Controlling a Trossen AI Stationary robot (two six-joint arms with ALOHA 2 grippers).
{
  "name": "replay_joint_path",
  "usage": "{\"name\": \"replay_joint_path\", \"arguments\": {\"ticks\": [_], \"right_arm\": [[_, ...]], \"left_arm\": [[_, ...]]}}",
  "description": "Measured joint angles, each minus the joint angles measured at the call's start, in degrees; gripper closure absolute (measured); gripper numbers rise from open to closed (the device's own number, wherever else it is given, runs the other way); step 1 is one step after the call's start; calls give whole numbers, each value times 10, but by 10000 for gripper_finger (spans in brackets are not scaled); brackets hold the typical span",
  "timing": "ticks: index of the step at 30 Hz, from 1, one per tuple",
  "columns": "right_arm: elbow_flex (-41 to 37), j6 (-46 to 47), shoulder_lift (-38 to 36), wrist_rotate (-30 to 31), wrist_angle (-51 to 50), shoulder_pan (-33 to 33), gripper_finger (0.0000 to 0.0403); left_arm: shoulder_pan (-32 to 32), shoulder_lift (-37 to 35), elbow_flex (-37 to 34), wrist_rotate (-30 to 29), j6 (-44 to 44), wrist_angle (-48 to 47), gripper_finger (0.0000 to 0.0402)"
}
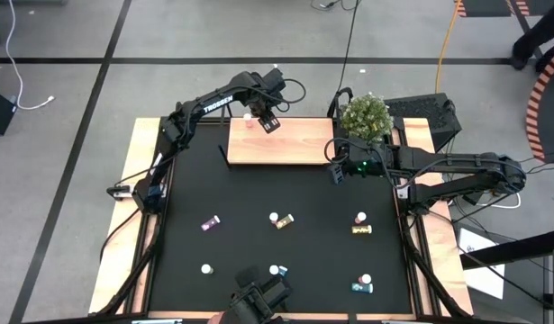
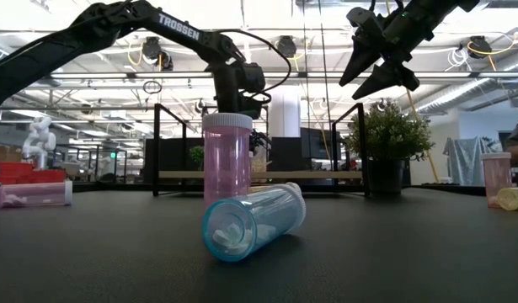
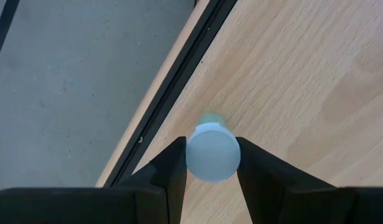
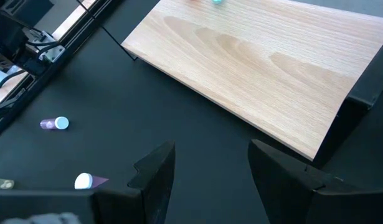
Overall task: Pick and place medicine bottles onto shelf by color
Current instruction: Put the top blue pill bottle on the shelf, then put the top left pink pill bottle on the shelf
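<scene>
While the left claw (image 3: 211,163) clamps a white-capped bottle (image 3: 212,152), the right claw (image 4: 207,165) gapes apart.

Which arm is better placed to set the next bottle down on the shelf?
Left. The left gripper is already over the shelf, fingers closed around a white-capped bottle near its far corner. The right gripper is open and empty, over the black mat beside the shelf.

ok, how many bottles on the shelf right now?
2: a pink bottle at the shelf's back edge, and a white-capped bottle in the left pincer beside it. The arm may hide more.
</scene>
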Motion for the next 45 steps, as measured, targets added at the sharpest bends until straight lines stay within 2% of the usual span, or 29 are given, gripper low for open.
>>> {"name": "replay_joint_path", "arguments": {"ticks": [21, 34, 45], "right_arm": [[0, 0, 0, -5, 0, 0, 204], [0, 1, 0, -14, 0, 0, 204], [0, -24, 0, -15, 1, 0, 204]], "left_arm": [[-1, 0, 0, 14, 3, -1, 271], [-1, 0, 0, 14, 5, -1, 175], [-9, -52, -1, 4, 39, -65, 160]]}}
